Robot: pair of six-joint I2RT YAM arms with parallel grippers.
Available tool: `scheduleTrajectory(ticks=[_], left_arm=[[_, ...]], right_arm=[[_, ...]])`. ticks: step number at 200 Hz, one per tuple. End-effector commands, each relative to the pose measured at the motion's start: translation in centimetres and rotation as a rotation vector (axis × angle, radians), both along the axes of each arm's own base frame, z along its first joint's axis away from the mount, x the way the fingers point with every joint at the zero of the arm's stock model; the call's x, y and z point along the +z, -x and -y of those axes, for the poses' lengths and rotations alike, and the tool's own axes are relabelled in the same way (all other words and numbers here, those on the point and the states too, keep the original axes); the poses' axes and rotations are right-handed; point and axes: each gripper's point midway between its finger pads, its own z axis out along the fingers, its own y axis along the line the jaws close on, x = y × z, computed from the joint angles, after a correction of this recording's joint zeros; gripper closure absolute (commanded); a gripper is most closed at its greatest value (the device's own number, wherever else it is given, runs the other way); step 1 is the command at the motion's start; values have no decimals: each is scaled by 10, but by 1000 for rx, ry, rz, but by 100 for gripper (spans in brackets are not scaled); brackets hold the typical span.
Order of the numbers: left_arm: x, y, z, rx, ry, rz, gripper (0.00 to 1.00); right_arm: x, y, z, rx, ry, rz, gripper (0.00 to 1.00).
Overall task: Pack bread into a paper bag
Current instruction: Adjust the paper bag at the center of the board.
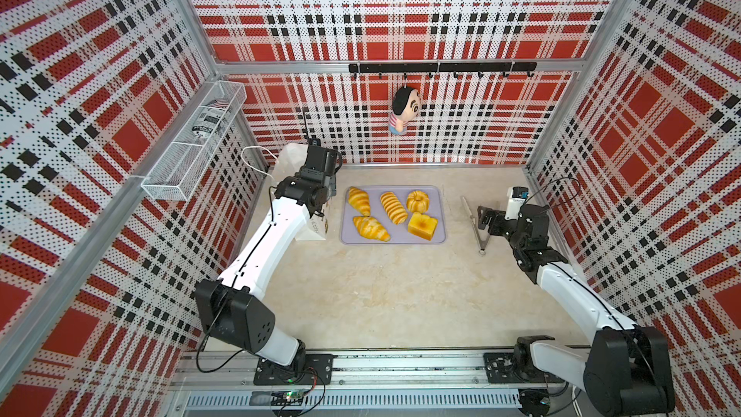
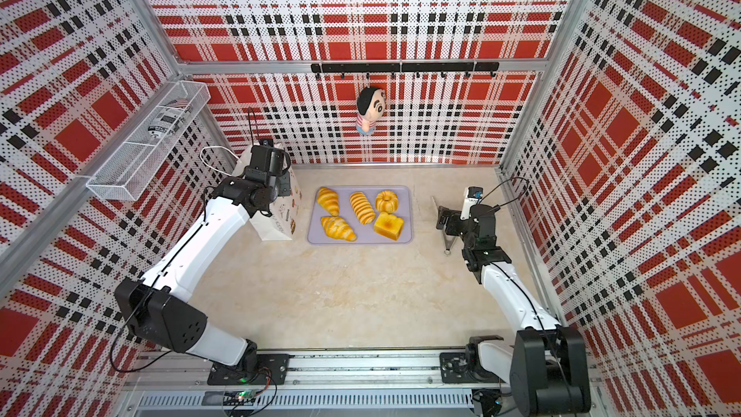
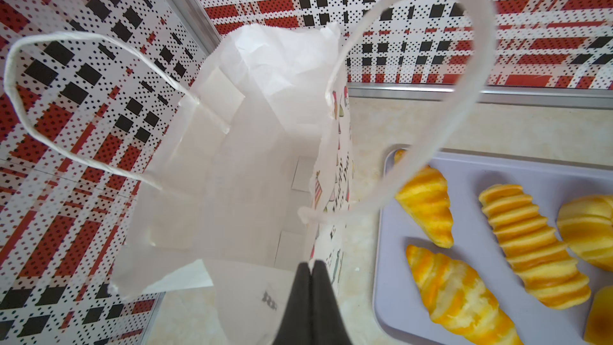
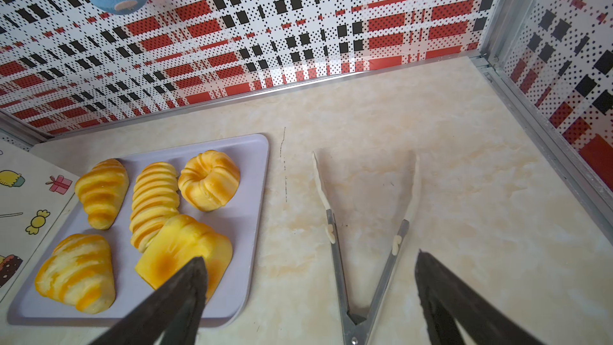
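Note:
The white paper bag (image 1: 312,231) (image 2: 276,227) stands upright at the table's left, beside the lavender tray (image 1: 439,234). My left gripper (image 3: 311,263) is shut on the near rim of the paper bag (image 3: 252,160), whose mouth gapes open; both cord handles stick up. On the tray lies the bread: two croissants (image 1: 358,200) (image 1: 371,228), a ridged long roll (image 1: 393,207), a ring bun (image 1: 419,200) and a toast block (image 1: 422,226). To the tray's right, my right gripper (image 4: 309,256) (image 1: 483,218) hangs open over the table, with nothing between its fingers.
Metal tongs (image 4: 345,277) (image 1: 475,226) lie spread open on the table under the right gripper. A wire basket (image 1: 192,142) juts from the left wall. A plush doll (image 1: 404,110) hangs from the hook rail on the back wall.

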Motion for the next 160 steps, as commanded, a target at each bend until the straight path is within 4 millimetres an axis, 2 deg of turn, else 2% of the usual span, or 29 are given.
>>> scheduleTrajectory(ticks=[1,6,13,19,28,38,65,107,127,129,133,160], left_arm=[[26,13,-4,19,11,52,96],[27,15,-5,22,10,53,89],[28,17,-7,28,8,57,73],[28,19,-8,29,5,56,66],[28,20,-9,32,3,57,58],[26,20,-10,32,0,52,55],[18,14,-14,32,-21,26,54],[-7,-2,-20,16,-40,-47,58],[-20,-9,-19,6,-46,-81,64],[-21,-9,-29,29,-44,-83,65],[-23,-10,-33,36,-44,-87,67],[-30,-13,-33,32,-46,-106,79]], right_arm=[[5,0,-5,17,-12,24,0],[5,0,-5,18,-12,23,0],[5,0,-5,20,-13,24,0],[4,0,-6,22,-14,23,0],[5,-1,-6,25,-15,25,0],[4,-1,-6,27,-16,22,0],[2,-1,-7,30,-20,18,0],[1,1,-6,23,-19,19,0],[1,1,-5,20,-19,21,0],[1,1,-5,20,-19,19,0],[2,1,-5,20,-20,21,0],[2,1,-5,20,-18,18,0]])
